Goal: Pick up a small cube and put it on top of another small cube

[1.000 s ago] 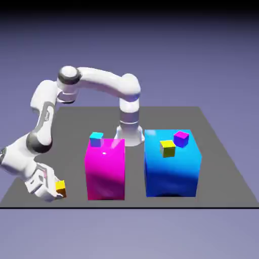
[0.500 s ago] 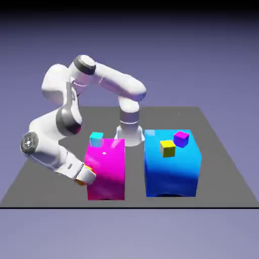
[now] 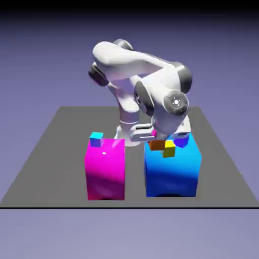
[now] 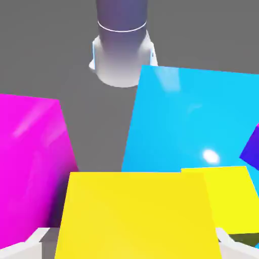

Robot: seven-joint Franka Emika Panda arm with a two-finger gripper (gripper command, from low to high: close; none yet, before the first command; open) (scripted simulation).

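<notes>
Now small cube [image 4: 136, 212] between fingers [image 4: 38, 242].

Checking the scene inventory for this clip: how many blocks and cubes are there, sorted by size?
Big blocks: 2, the magenta block and the blue block.
Small cubes: 4, the cyan cube on the magenta block, the yellow-topped olive cube and the purple cube on the blue block, and the orange-sided small cube held in the jaws.
Total: 6.

I see a magenta block [image 3: 105, 169] carrying a tiny cyan cube [image 3: 96, 138], beside a blue block [image 3: 172, 174].
</notes>
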